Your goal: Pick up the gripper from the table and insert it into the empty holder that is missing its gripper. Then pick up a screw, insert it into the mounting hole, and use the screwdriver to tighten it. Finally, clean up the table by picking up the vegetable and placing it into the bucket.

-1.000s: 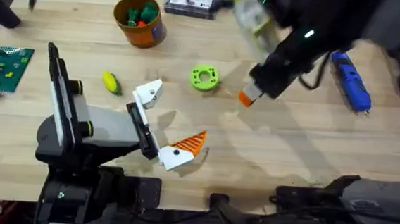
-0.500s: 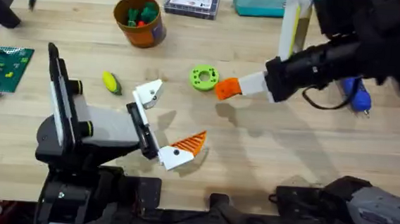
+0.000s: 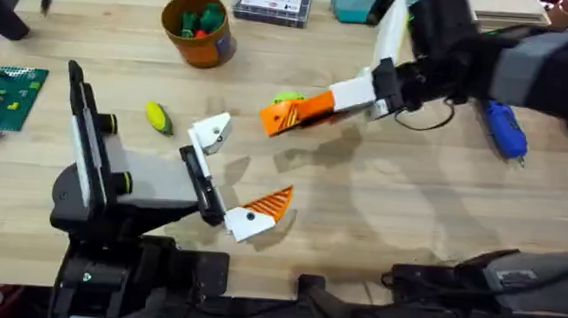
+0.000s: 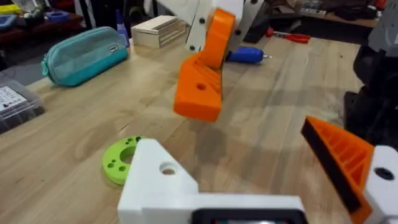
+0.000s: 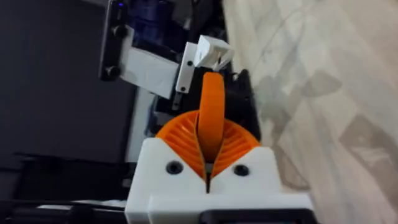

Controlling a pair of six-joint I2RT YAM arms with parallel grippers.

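One arm carries the part — your right gripper (image 3: 354, 96) is clamped on the orange fingertip (image 3: 295, 113), held above the table at centre frame. Its long axis points lower left toward the empty white holder (image 3: 211, 132), just beyond. Your left gripper (image 3: 224, 180) sits spread apart.

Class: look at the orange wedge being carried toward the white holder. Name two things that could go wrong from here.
1. The gripper is pinched only at one end by the right end effector; it may twist or slip.
2. The holder is small and angled, so the wedge could miss it and push it aside.
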